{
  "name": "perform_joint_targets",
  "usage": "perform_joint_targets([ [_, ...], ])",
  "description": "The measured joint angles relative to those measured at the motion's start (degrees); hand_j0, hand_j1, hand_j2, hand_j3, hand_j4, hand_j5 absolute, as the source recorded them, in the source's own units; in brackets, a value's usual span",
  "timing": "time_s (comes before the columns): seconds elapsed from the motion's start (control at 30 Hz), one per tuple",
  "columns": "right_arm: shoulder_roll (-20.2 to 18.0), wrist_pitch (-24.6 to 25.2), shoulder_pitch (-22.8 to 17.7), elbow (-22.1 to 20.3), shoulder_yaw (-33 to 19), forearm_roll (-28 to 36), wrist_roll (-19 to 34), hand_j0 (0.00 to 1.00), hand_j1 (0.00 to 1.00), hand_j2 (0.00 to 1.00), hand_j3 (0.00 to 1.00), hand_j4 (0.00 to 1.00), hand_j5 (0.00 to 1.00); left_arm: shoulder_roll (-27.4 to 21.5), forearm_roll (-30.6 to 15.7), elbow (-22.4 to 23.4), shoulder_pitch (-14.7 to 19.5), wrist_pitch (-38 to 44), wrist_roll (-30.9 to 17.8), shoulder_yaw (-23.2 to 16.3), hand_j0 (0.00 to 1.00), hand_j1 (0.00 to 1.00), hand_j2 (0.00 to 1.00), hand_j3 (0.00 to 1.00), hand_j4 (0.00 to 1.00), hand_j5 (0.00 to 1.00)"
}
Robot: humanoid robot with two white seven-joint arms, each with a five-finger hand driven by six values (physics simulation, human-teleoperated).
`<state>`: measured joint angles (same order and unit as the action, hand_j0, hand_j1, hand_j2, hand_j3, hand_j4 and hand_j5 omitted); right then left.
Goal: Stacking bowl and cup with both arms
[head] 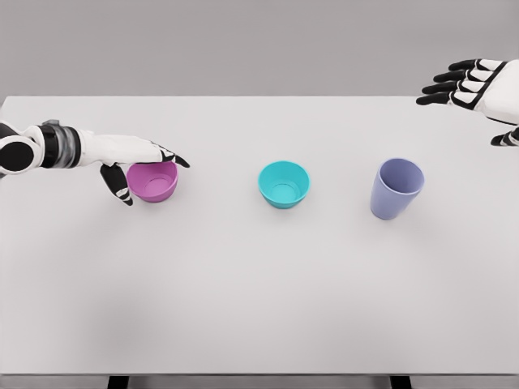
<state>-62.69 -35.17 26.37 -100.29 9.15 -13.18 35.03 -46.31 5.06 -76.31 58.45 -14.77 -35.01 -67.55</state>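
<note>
Stacking has not begun: the pink bowl (152, 181), teal bowl (284, 183) and purple cup (396, 188) stand apart on the counter (259, 292). The left hand (138, 166) brackets the pink bowl, not clenched; the right hand (466, 85) hovers released, grasping nothing.

A plain white flat table top (243, 308) carries three single-coloured vessels with no pattern: a magenta-pink round plastic bowl (154, 183), a turquoise round plastic bowl (285, 184) and a lavender-blue tall plastic cup (396, 189). The left five-finger robot hand (134, 159) is white with black fingertips and joints, above a grey-and-black banded wrist. The right five-finger robot hand (470, 85) shows the same white-and-black scheme. The backdrop is flat grey.
</note>
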Motion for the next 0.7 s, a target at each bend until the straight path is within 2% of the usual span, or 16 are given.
perform_joint_targets([
  [0.7,0.0,0.0,0.0,0.0,0.0,0.0,0.0,1.00,1.00,1.00,1.00,1.00,1.00,1.7,0.7,2.4,0.0,-0.5,0.0,0.0,1.00,1.00,1.00,1.00,1.00,1.00],
])
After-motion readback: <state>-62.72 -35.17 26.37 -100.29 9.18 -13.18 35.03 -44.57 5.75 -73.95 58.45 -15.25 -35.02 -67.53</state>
